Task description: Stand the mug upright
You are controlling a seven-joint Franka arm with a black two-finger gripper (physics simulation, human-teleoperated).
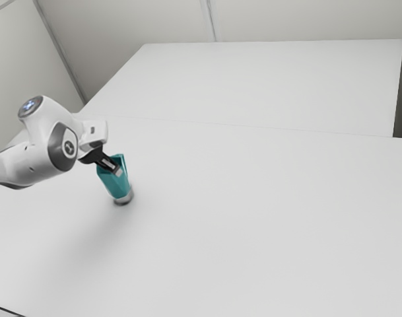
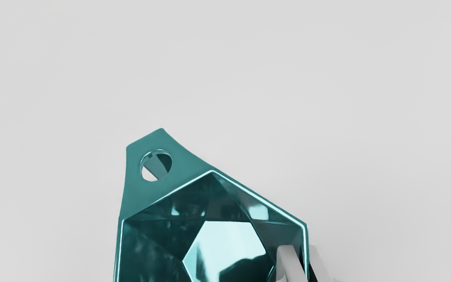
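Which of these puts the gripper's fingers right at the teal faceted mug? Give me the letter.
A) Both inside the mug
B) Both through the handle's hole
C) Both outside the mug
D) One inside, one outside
D: the wrist view shows one finger of the gripper inside the teal faceted mug and the other outside, the mug's wall between them.

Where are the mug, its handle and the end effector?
Mug (image 1: 116, 186): exterior view, outer wall.
Handle (image 2: 141, 194): wrist view, flat face beside the hole.
End effector (image 2: 302, 252): wrist view, midway between fingertips.
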